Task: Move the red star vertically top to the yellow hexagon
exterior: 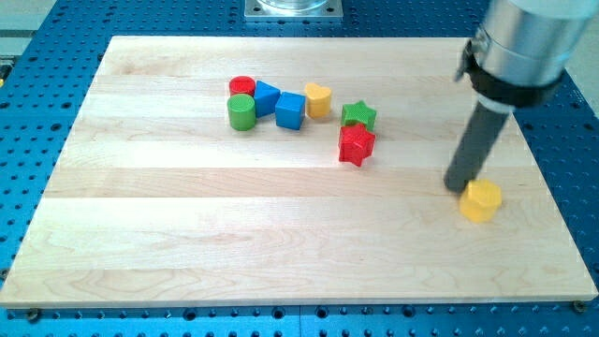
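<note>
The red star (356,145) lies right of the board's middle, touching the green star (358,115) just above it. The yellow hexagon (481,200) sits near the board's right side, lower than the red star and well to its right. My tip (460,185) rests on the board right at the hexagon's upper left edge, touching it or nearly so. The dark rod rises from the tip toward the view's top right. The tip is far to the right of the red star.
A cluster lies in the upper middle of the wooden board (187,234): a red cylinder (241,86), a green cylinder (241,111), a blue block (267,96), a blue cube (290,110) and a yellow heart-like block (318,99).
</note>
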